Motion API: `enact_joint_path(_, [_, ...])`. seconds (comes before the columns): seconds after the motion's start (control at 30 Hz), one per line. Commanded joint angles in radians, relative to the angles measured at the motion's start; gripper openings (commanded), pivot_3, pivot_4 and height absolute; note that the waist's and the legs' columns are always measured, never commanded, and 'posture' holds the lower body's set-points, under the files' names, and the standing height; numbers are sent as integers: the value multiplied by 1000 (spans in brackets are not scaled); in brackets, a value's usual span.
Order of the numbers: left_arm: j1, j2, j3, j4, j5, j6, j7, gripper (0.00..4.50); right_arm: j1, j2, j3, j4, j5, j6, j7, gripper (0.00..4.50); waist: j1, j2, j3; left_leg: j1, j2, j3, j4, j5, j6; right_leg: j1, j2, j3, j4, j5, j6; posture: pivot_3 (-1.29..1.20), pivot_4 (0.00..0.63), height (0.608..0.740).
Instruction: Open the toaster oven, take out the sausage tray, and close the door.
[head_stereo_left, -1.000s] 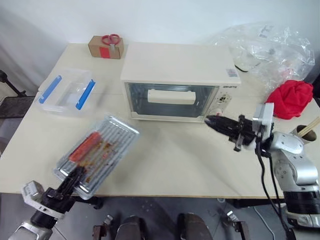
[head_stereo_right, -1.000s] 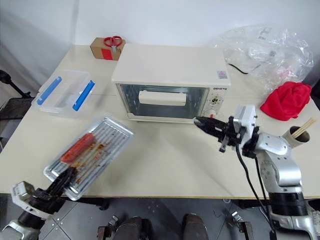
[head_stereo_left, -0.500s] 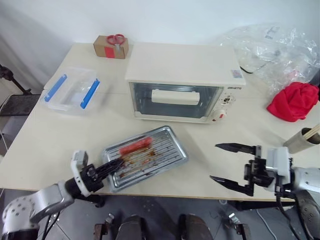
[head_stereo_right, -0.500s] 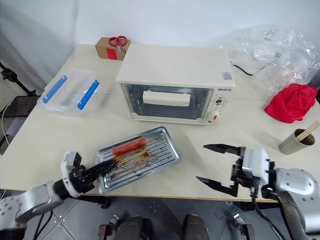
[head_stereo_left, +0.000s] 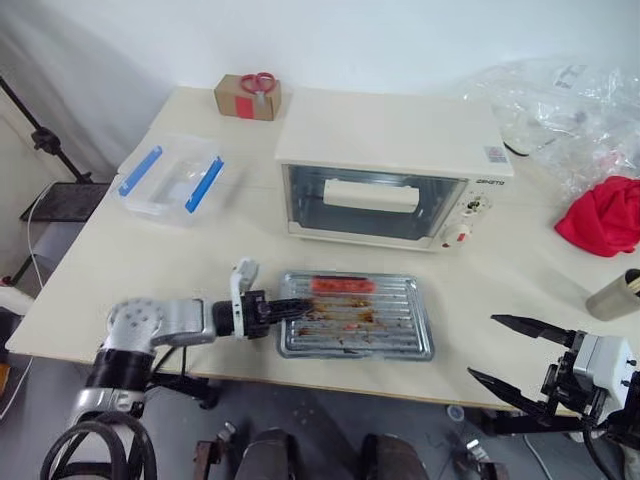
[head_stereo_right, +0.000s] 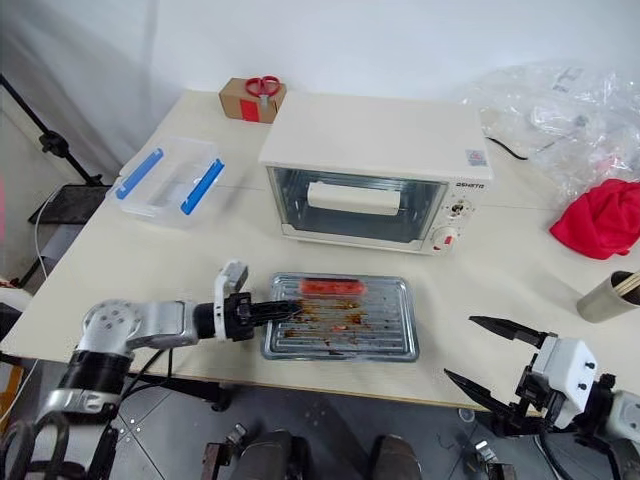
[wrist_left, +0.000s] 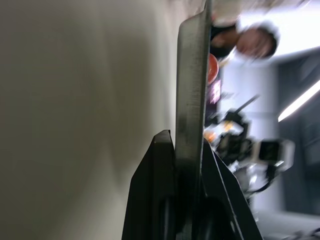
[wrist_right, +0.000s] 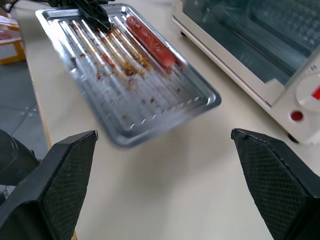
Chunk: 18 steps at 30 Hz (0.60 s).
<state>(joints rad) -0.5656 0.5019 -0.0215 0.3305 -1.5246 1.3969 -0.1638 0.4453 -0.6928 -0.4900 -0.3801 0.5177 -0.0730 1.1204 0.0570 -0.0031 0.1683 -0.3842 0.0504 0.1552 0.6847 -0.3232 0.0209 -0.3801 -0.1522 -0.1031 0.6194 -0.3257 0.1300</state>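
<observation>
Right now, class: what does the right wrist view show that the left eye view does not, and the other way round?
Right wrist view alone: crumbs and grease streaks close up in the sausage tray's ridges. Left eye view alone: the clear plastic box with blue clips, the scissors on a cardboard box, the red cloth. Both: the tray held at one end by the left gripper, the sausage, the toaster oven with its door shut.
</observation>
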Motion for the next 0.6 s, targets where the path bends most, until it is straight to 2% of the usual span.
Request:
enact_joint_path(0.03, [-30,-63,-43,63,123,27,-62,0,-3,5,-27,-10,7,-15,-20,4483,-1,1,0,0,0,-1,0,0,0,1,0,0,-1,0,0,0,150,740])
enact_joint_path(0.2, [-71,-109,-28,107,257,52,-123,0,-15,-3,-15,-28,12,1,-41,4483,4,3,-2,0,-2,-8,0,0,0,5,0,1,-1,0,0,0,150,740])
enact_joint_path(0.27, [-80,-119,-32,107,309,46,-154,660,-17,-4,-12,-35,12,6,-46,4500,5,3,-2,0,-3,-9,0,0,0,5,0,1,-2,0,0,0,150,740])
enact_joint_path(0.33, [-86,-138,-16,103,353,34,-171,1181,-15,-8,-9,-35,4,1,-42,4500,6,3,-2,-1,-3,-9,0,0,1,6,0,1,-3,0,0,0,150,740])
enact_joint_path(0.37, [-87,-142,-9,92,369,30,-180,1219,-14,-10,-7,-35,0,-2,-38,4500,7,3,-2,-1,-3,-9,0,0,1,6,0,1,-3,0,0,0,150,740])
enact_joint_path(0.4, [-84,-141,4,70,371,39,-194,1652,-17,-11,-3,-37,2,1,-40,4500,7,3,-2,-1,-3,-9,0,0,1,6,0,0,-3,0,0,0,150,740])
enact_joint_path(0.47, [-78,-138,30,36,383,47,-214,2119,-22,-11,3,-41,4,7,-43,4500,4,2,-1,-1,-3,-9,0,0,1,6,0,0,-4,0,0,0,150,740])
enact_joint_path(0.6, [-14,-49,89,-118,406,35,-271,3202,-49,-13,28,-31,1,15,-44,4500,-11,0,0,-2,-2,-9,-1,0,1,5,1,0,-1,1,1,0,150,740])
